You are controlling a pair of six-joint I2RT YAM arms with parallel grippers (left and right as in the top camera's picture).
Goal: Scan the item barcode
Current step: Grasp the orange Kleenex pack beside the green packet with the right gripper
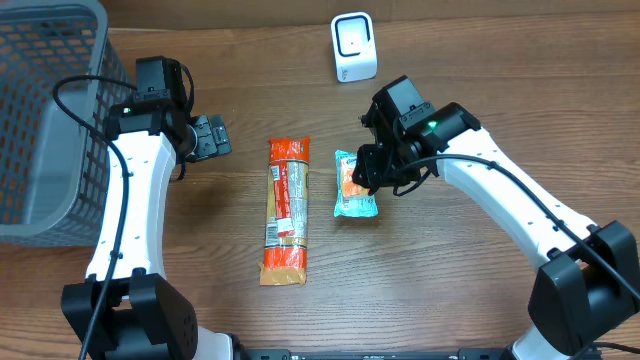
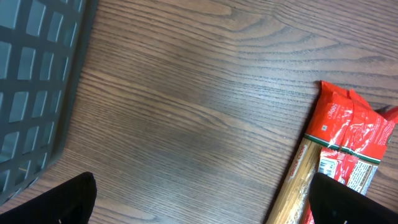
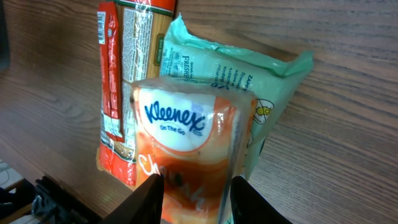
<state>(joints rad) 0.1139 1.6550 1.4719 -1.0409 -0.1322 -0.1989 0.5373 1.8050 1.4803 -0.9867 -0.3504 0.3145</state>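
Right gripper (image 3: 196,190) clamped on Kleenex pack (image 3: 180,124), just right of spaghetti pack (image 1: 286,210). Left gripper (image 1: 213,137) spread wide apart, left of that spaghetti pack.

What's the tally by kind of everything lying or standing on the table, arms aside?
Pasta pack: 1
Green packet: 1
Scanner: 1
Basket: 1
Total: 4
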